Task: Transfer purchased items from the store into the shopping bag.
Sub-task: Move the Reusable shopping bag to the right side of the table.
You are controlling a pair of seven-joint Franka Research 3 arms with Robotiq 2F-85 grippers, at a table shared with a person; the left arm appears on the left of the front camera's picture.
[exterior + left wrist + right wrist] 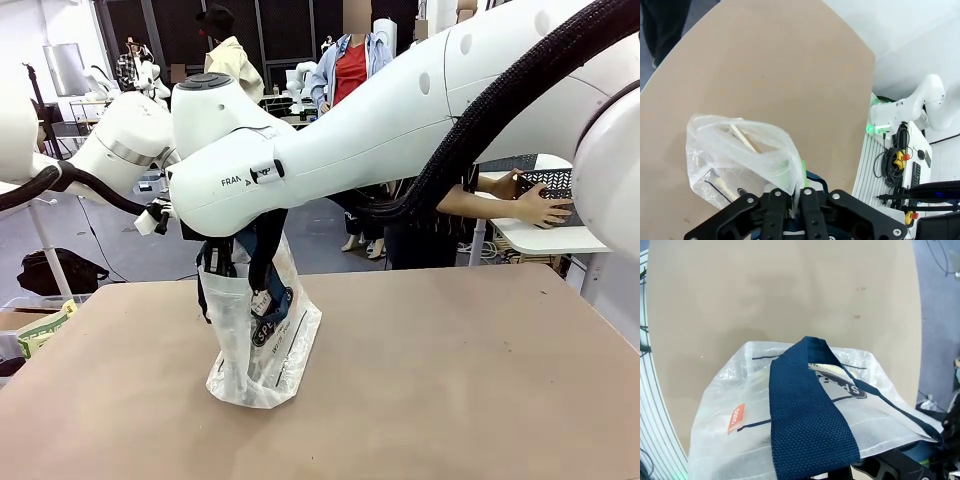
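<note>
The shopping bag (268, 345) stands on the brown table (450, 370) left of centre, its navy handles (262, 250) hanging down over its sides. In the left wrist view my left gripper (796, 200) is shut on the bag's translucent rim (785, 167). A flat tan piece (745, 140) lies inside the bag. In the right wrist view my right gripper (812, 475) sits behind a slack navy strap (807, 410), beside the bag's red tag (736, 418). Far right, a person's hands (545, 210) hold the dark lattice basket (552, 182).
My right arm (330, 140) crosses the whole picture above the table and hides the bag's top. The basket rests on a white side table (545, 238) beyond the far right corner. A black bag (55, 270) lies on the floor at the left.
</note>
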